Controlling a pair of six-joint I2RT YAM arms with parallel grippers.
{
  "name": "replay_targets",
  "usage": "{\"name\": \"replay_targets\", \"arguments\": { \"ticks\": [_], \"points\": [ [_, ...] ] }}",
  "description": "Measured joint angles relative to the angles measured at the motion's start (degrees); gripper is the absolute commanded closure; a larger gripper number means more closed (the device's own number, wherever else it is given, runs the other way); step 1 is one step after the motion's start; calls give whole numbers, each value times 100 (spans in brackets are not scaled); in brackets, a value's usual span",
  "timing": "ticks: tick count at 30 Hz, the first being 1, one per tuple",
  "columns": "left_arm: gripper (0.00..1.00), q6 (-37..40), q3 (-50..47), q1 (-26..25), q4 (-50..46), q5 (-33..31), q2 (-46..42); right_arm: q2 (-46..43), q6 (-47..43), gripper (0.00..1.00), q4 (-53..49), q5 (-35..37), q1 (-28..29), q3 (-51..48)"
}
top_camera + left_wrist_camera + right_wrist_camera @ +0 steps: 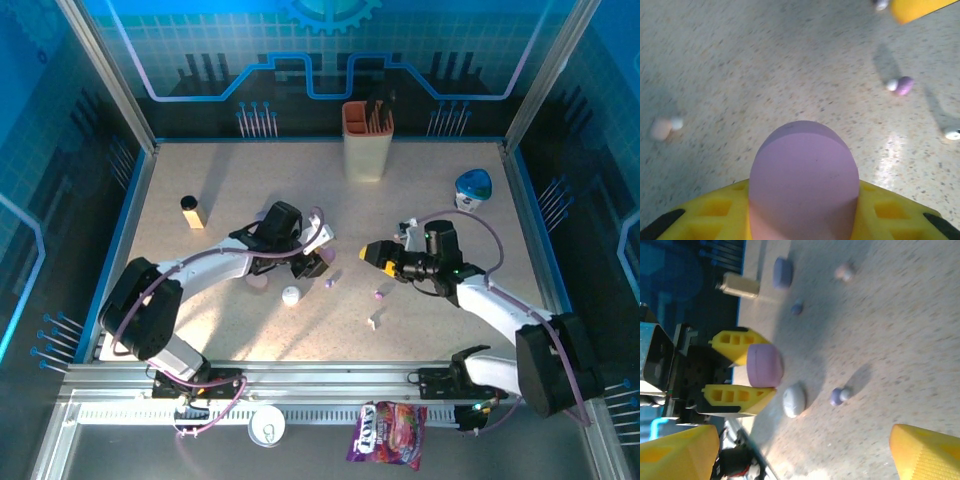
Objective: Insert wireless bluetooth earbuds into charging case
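**Lilac case (pixel 804 185) clamped in left gripper (pixel 771 367), earbuds (pixel 379 295) loose on counter (pixel 230 180)**

The lilac case is gripped between the yellow fingers of the left gripper, near the middle of the counter. The right gripper (pixel 805 440) is held spread wide just right of it, with nothing between its fingers. The earbuds are scattered on the counter, outside any case: a purple earbud (pixel 903 85), a pale pink earbud (pixel 662 128) and a white earbud (pixel 952 134). A white case (pixel 794 400) is seen just beside the left gripper.
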Motion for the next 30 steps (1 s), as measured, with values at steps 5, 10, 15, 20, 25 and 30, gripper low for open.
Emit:
{"name": "replay_targets", "arguments": {
  "ticks": [5, 10, 15, 20, 25, 30],
  "points": [
    [68, 446, -238, -181, 485, 385, -127, 435, 199, 27, 127, -505, 369, 68],
    [68, 778, -262, -332, 555, 540, -142, 885, 553, 35, 713, -728, 645, 87],
    [67, 918, -262, -367, 551, 535, -142, 1187, 815, 47, 1213, -863, 750, 127],
    [66, 966, -282, -426, 551, 540, -142, 1327, 964, 54, 1510, -896, 785, 166],
    [64, 1025, -321, -463, 551, 525, -142, 1360, 1025, 71, 1587, -931, 793, 177],
    [48, 1010, -450, -463, 697, 505, -197, 1357, 1043, 85, 1574, -914, 813, 175]
  ]
}}
